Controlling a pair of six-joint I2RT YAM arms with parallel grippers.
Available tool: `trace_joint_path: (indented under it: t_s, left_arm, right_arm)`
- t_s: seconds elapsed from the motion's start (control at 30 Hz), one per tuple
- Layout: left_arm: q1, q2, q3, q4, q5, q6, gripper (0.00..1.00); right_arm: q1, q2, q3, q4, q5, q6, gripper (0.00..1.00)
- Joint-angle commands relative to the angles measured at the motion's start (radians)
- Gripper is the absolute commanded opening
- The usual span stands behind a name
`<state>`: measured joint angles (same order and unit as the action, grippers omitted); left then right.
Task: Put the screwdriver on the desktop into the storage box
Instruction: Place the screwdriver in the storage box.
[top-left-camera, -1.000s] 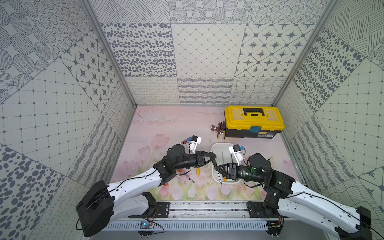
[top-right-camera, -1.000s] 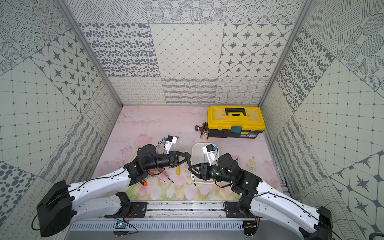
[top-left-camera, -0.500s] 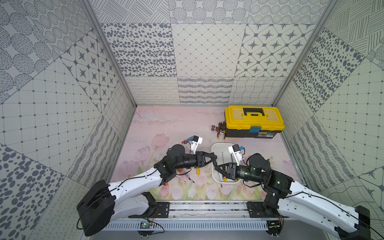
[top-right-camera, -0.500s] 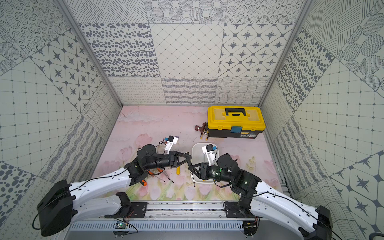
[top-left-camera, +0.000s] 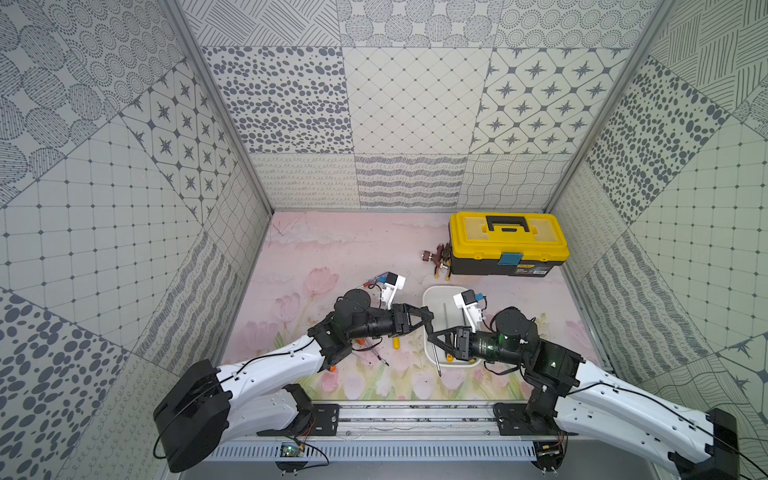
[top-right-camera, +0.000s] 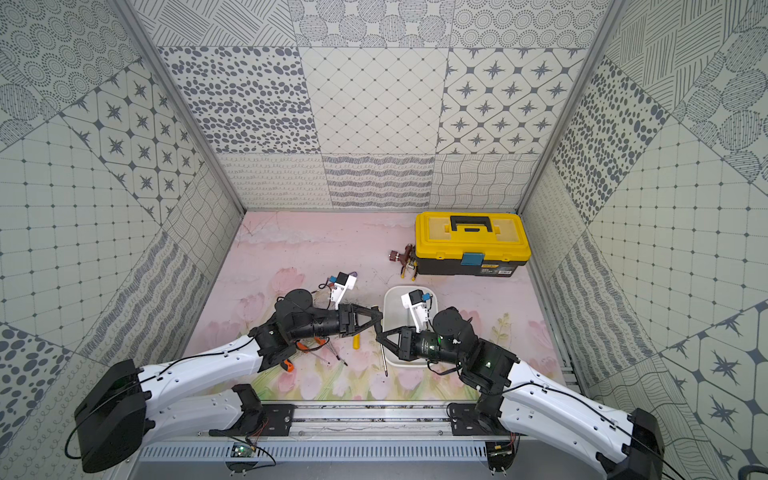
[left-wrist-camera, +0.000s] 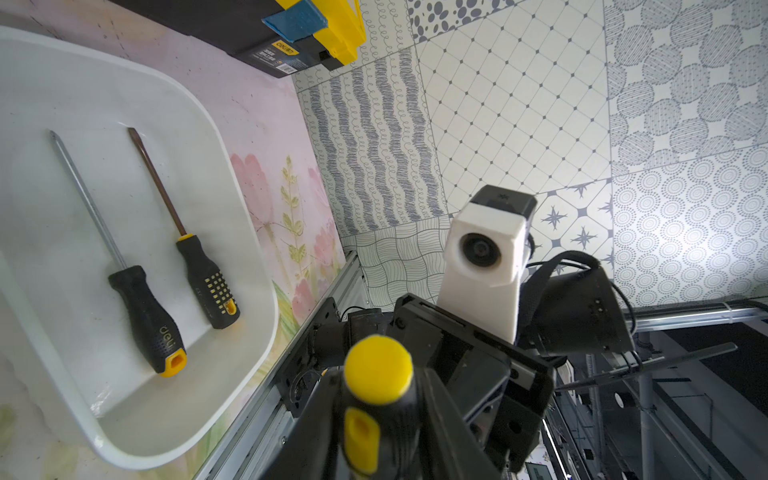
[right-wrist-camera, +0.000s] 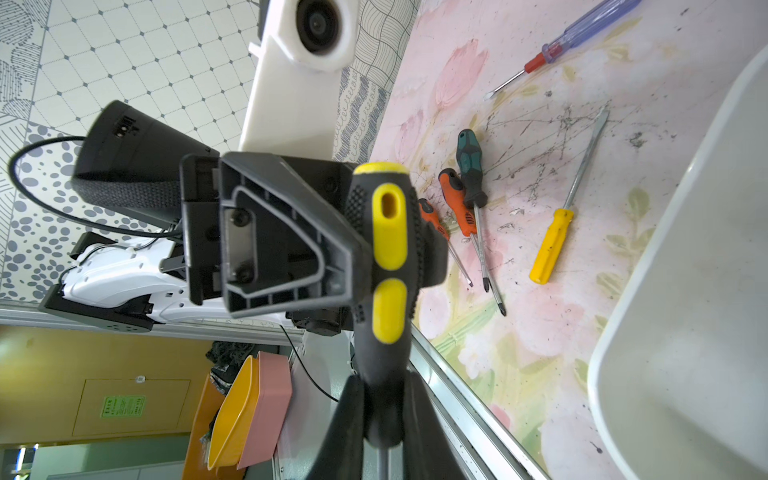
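Clamping screwdriver (right-wrist-camera: 388, 232) now: right jaws

And there's the switch! The right gripper (right-wrist-camera: 382, 415), gaping around the screwdriver (right-wrist-camera: 388, 249) a second ago, has now pinched in on the handle's narrow neck, just above the shaft. Up at the fat, yellow-capped end, the left gripper (top-left-camera: 427, 320) has eased its jaws apart, tips flanking the handle.

Far corner: a black plastic toolbox with a yellow lid and black handle (top-left-camera: 508, 243), lid down, blue latch (top-left-camera: 511, 258) facing front. Just beside one end, a small brown-and-red cluster (top-left-camera: 438, 257), too small to identify. Grey-patterned tile wall panels (top-left-camera: 411, 104) all round.
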<state>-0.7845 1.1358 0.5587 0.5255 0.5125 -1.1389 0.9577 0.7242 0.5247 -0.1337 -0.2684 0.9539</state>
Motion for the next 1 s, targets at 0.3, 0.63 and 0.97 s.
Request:
trace_joint_path:
  t_s: [0.3,0.63,0.97]
  left_arm:
    - [-0.015,-0.084,0.105,-0.452,-0.306,0.193,0.72]
    - [-0.062,-0.031,0.115,-0.519,-0.388,0.227,0.63]
    - [-0.069,-0.062,0.125,-0.588,-0.461,0.256,0.64]
  right_arm:
    - [-0.033,-0.013,0.031,-0.234,0.224,0.001,0.00]
    - [-0.114,0.124,0.166,-0.436,0.296,-0.041,0.00]
    - [-0.156,0.187,0.212,-0.474,0.307,-0.070,0.00]
